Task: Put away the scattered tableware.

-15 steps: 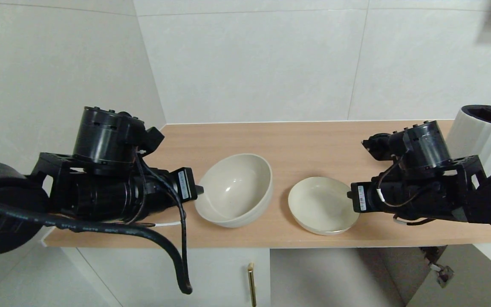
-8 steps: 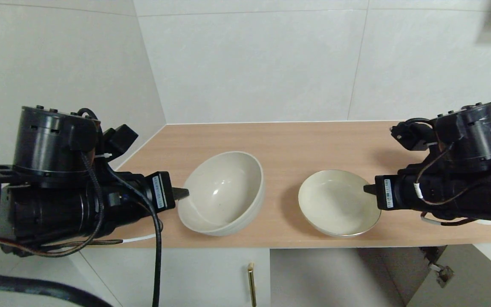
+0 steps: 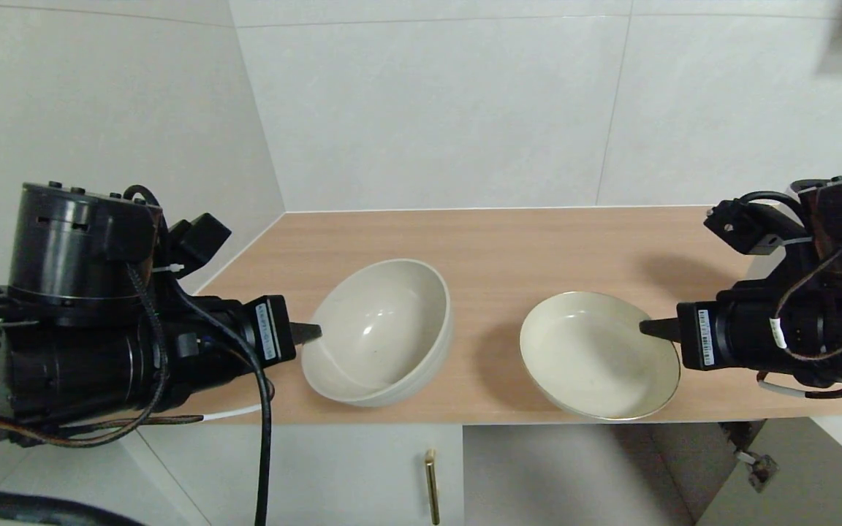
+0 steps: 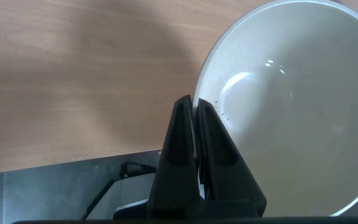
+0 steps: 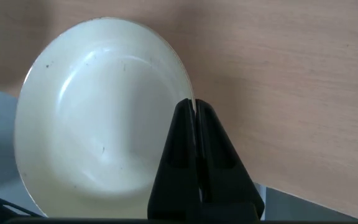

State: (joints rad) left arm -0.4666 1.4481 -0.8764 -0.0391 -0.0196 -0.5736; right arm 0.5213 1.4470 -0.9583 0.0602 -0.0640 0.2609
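Cream-coloured deep bowl (image 3: 384,329) sits tilted over the left half of the wooden bench (image 3: 509,241). You see the left tool (image 4: 196,107) pinched closed on its left rim, with the clamped stretch of rim hidden between the fingers. The shallow bowl (image 3: 596,354), also cream and tilted, lies to the right, apart from the first, and its near edge overlaps the bench's front edge. The right tool (image 5: 195,107) is closed on that bowl's right rim. You cannot tell whether either bowl's base touches the bench, since both undersides are hidden. Both arms are cut off at the head view's sides.
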